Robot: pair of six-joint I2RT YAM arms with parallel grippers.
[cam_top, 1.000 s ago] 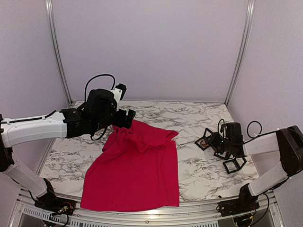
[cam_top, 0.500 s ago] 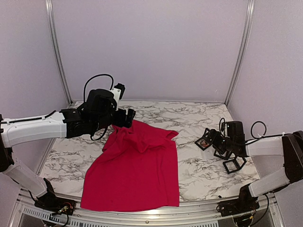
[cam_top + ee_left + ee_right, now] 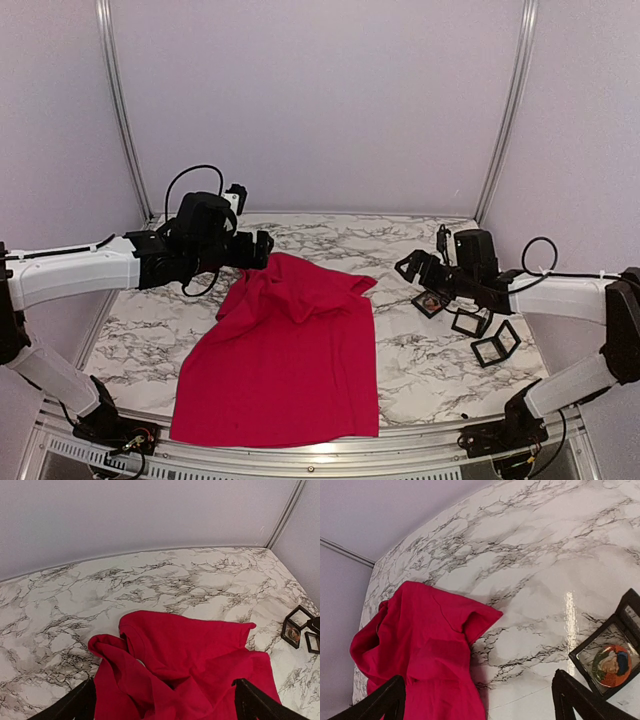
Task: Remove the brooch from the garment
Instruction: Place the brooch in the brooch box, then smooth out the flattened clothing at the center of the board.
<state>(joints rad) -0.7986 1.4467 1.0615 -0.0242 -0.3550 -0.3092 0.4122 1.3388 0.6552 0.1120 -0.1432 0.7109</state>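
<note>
The bottom edge of the left wrist view cuts off the red T-shirt (image 3: 190, 655), and only the finger ends of the left gripper (image 3: 161, 706) show. In the right wrist view the black square frame (image 3: 599, 627) runs off the right side. The picture on the brooch (image 3: 611, 666) inside it shows in several colours.

Marbled table (image 3: 420, 250), crumpled red T-shirt (image 3: 290, 350); small black frame (image 3: 590, 647), perhaps holding brooch (image 3: 612, 665)

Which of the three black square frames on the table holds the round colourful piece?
The frame nearest the red shirt; it alone has anything inside.
</note>
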